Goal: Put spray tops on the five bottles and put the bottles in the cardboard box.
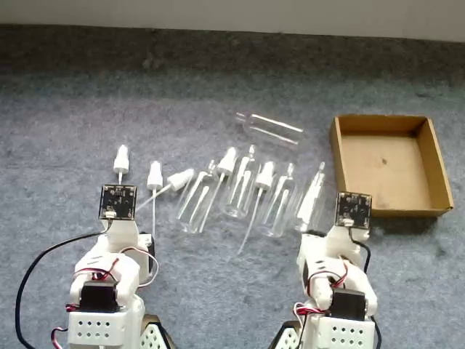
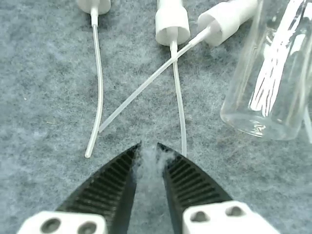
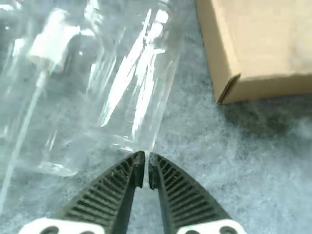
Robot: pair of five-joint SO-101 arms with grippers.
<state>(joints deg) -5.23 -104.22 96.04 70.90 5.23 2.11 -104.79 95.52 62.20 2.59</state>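
Left gripper (image 2: 148, 148): closed, with nothing in it. It sits low over the grey mat (image 2: 44, 97), near the thin tubes of three spray tops (image 2: 171, 22).
Right gripper (image 3: 146, 158): closed too, holding nothing. Its tips are just beside the bottom end of a clear bottle (image 3: 141, 78).
Bottles: a row (image 1: 236, 190) lies in the middle of the mat — one more (image 1: 270, 127) lies alone farther back.
Cardboard box (image 1: 385, 163): open, to the right of the row.
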